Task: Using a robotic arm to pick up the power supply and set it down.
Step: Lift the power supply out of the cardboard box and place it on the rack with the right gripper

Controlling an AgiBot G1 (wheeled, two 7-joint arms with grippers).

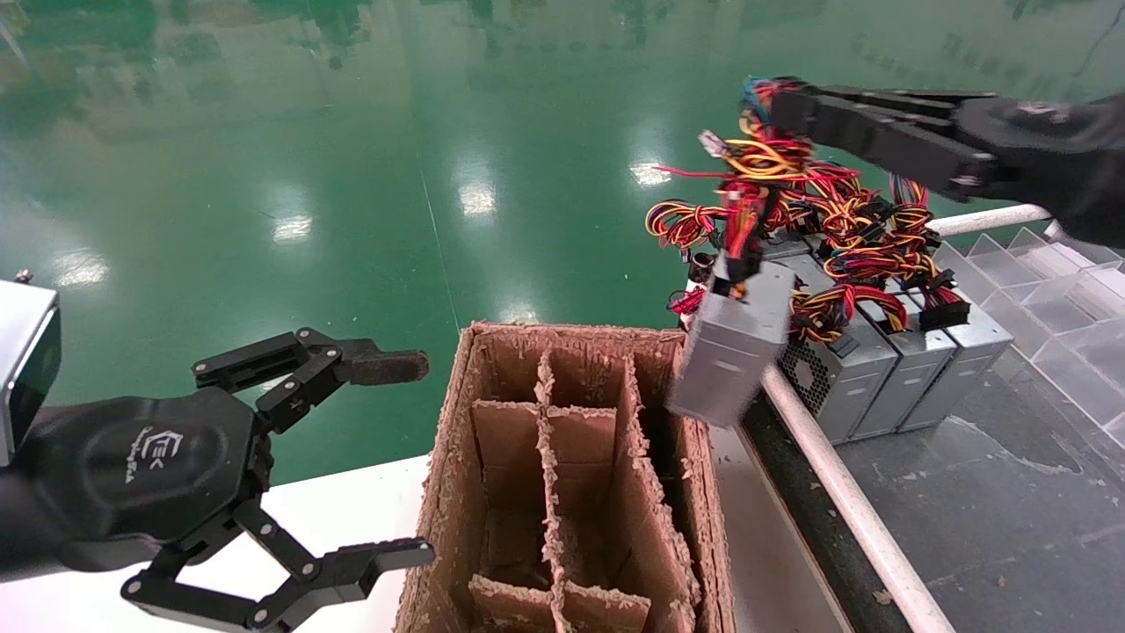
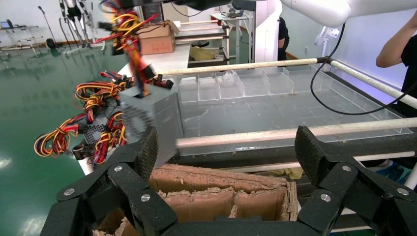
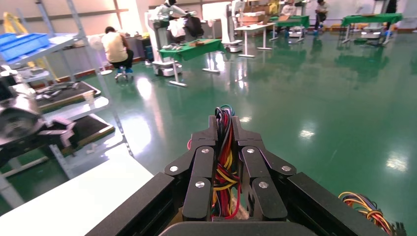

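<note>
Cardboard divider box [image 1: 562, 492]: sitting at 6 o'clock in the head view on the white table [image 1: 352, 510], its open compartments facing up and its edges frayed.

Row of power supplies [image 1: 879, 369]: standing side by side at 3 o'clock on the dark tray [image 1: 984, 492] behind a white rail [image 1: 844, 501], their wires lying tangled on top.

Power supply [image 1: 731, 353]: hanging tilted in the air by its wire bundle [image 1: 765, 167] — just above the box's 3 o'clock wall, its lower corner overlapping the rim, apart from the row behind it.

Right gripper [image 1: 782, 107]: reaching in from 2 o'clock, its jaws squeezing together on the red, yellow and black wires; the wrist view is showing the strands pinched between the fingers [image 3: 204, 172].

Left gripper [image 1: 400, 457]: hovering at 8 o'clock beside the box, jaws spread wide — nothing between them, one fingertip [image 1: 387, 367] looking worn and brownish.
</note>
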